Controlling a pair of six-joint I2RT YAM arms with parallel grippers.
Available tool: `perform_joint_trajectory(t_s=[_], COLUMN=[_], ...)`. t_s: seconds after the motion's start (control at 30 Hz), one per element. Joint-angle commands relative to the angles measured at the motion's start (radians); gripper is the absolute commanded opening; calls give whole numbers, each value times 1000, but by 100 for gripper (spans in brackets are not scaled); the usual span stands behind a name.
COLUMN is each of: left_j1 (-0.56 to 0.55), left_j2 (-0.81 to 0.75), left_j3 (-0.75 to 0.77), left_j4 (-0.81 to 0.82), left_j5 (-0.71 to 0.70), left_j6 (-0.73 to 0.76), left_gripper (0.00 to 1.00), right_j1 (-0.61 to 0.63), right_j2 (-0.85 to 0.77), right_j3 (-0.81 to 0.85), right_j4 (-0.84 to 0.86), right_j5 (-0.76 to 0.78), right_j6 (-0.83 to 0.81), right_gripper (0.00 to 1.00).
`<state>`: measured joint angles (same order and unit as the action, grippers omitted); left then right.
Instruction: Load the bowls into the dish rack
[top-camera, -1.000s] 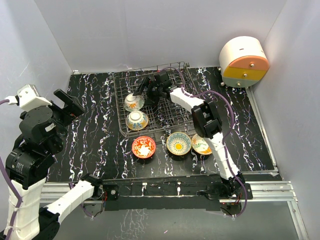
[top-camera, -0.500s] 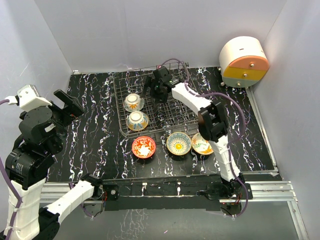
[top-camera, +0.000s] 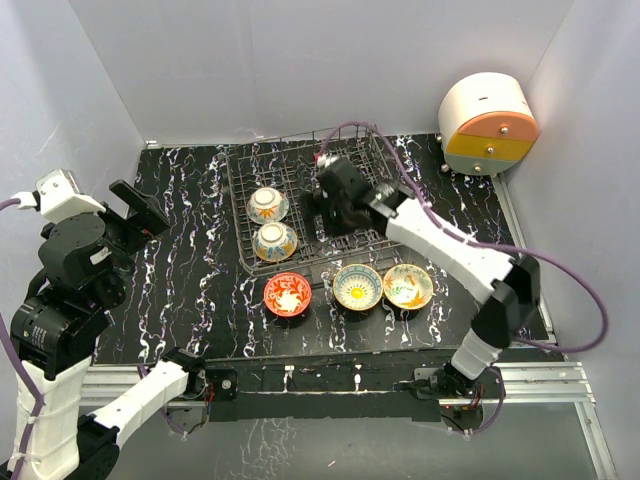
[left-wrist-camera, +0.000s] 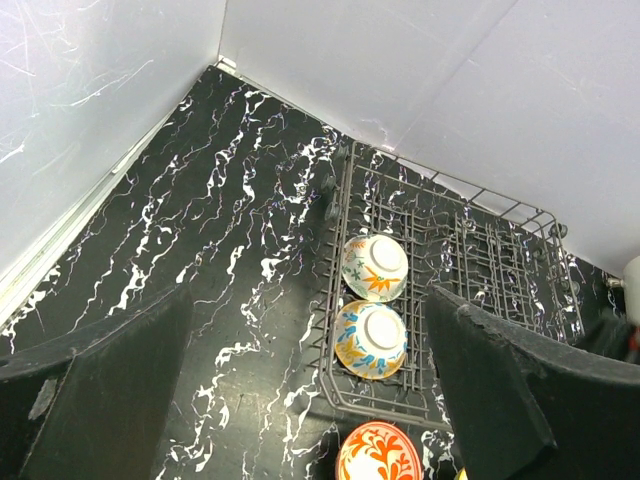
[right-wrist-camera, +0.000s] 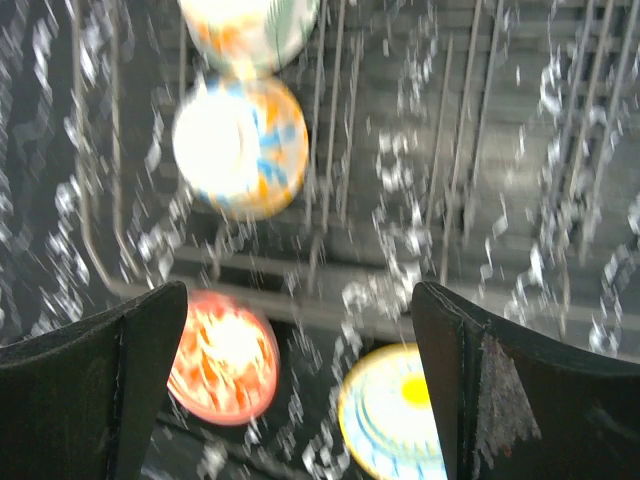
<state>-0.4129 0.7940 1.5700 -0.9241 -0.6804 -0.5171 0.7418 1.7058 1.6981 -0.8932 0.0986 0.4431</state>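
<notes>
Change: the right arm has come off the left column of the rack (top-camera: 250, 165) and drawn back toward the lower edge of the frame, its elbow now swung out to the right. A second ago the right end effector (top-camera: 336, 212) was beside the green-orange bowl (top-camera: 267, 204). It now hangs over mid-rack, jaws wide apart with nothing between them. The right wrist view is smeared, which suggests motion. The bowl has not shifted. The forearm no longer covers the cream bowl (top-camera: 407, 286), which now shows whole.

Reading (judgement): a placement looks finished and the arm is probably heading back for the next bowl.

Rack contents: two bowls, both in the left column. The green-orange bowl is uppermost and the blue-orange bowl (top-camera: 274, 241) sits just below it. I cannot tell whether they touch. Each shows a pale ring at its centre, so they are probably tipped or inverted, but this is not certain. The rest of the rack holds only bare tines.

Worktop (top-camera: 190, 250): three bowls stand in a row just below the rack's lower edge, painted insides up. The red bowl (top-camera: 287, 294) is at left, the blue-yellow bowl (top-camera: 358, 286) in the centre, and the cream bowl at right, near the blue-yellow one.

Left end effector (top-camera: 140, 208): at the left of the frame, well apart from the rack, jaws spread, empty.

Tally: two of five loaded, three to go. The nearest candidates for the right arm are the blue-yellow and red bowls.
</notes>
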Motion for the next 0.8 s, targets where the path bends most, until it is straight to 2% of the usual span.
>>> perform_joint_trajectory(t_s=[0.0, 0.1, 0.2, 0.4, 0.6, 0.77], left_j1=[-3, -3, -3, -3, -3, -3], left_j2=[17, 36, 52, 45, 34, 25], left_j3=[7, 7, 5, 13, 58, 90], left_j4=[1, 12, 24, 33, -7, -46], left_j5=[19, 37, 57, 48, 19, 0], left_j6=[3, 9, 9, -32, -66, -92], left_gripper=[97, 97, 97, 97, 97, 97], right_j1=[111, 218, 259, 411, 447, 459], right_j2=[-166, -248, -248, -120, 25, 122], right_j3=[-160, -231, -250, -189, -162, -145], right_j4=[-165, -113, -39, 76, 192, 224], right_j5=[95, 64, -69, -109, -208, -190], right_j6=[-57, -116, -162, -233, -294, -302], right_gripper=[98, 98, 95, 93, 87, 84])
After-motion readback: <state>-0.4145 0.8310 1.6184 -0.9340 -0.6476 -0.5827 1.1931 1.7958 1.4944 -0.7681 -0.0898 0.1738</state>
